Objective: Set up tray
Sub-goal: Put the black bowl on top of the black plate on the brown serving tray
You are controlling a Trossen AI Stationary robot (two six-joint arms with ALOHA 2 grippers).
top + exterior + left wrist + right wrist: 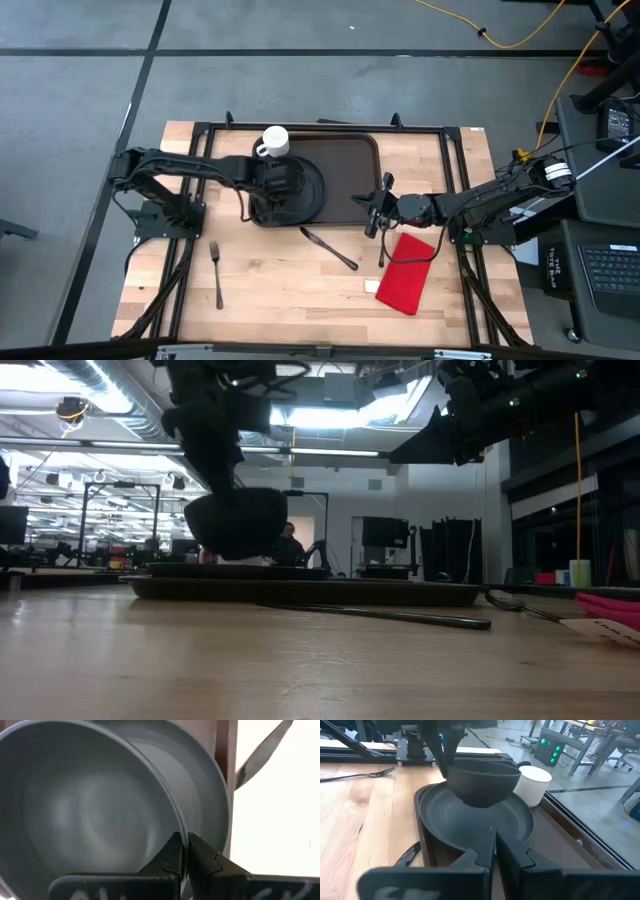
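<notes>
The tray point(345, 160) is found at the far middle of the tabletop point(270, 290), with a black plate point(475, 820) lying on its left end. A dark bowl point(480, 782) is gripped by its rim in the left claw point(184, 851) and held above the plate. The right claw point(494, 851) is closed on nothing, hovering at the tray's near right edge. A white mug point(274, 141) stands at the tray's far left corner.

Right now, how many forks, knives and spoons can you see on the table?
3. A fork lies on the wood near the left arm, a knife just in front of the tray, and a spoon beside the red napkin. More could hide under the arms.
</notes>
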